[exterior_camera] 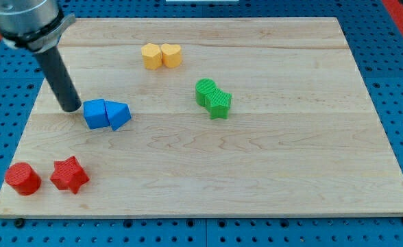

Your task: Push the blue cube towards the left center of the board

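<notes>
— Red items nearest, at the view's bottom left?

— Red cylinder [22,178] and red star [69,174], on the wooden counter [256,171].

— Midfield?

— Blue cube [95,114], left of centre, touches a blue wedge [118,114]. My tip [70,108], a plain rod end effector gripping nothing, stands just left of the cube.

— Beyond?

— Two green blocks [213,97]; farthest, two yellow blocks [162,55].

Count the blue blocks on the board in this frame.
2, touching, at the board's left centre: the blue cube, with my tip just off its left side, and the blue triangular block against its right. None appear hidden.
</notes>
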Controlling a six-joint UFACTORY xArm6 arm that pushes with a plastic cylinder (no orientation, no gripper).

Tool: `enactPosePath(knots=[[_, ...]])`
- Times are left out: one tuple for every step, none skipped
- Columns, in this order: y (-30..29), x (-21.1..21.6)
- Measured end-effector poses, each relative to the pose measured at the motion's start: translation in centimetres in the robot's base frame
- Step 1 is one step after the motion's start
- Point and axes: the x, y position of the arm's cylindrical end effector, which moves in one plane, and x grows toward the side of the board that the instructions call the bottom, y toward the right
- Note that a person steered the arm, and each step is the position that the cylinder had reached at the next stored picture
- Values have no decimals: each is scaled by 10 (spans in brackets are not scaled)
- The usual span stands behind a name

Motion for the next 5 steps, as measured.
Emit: enactPosePath(knots=[[-2,28],[4,47],[33,55],[79,43],[63,17]])
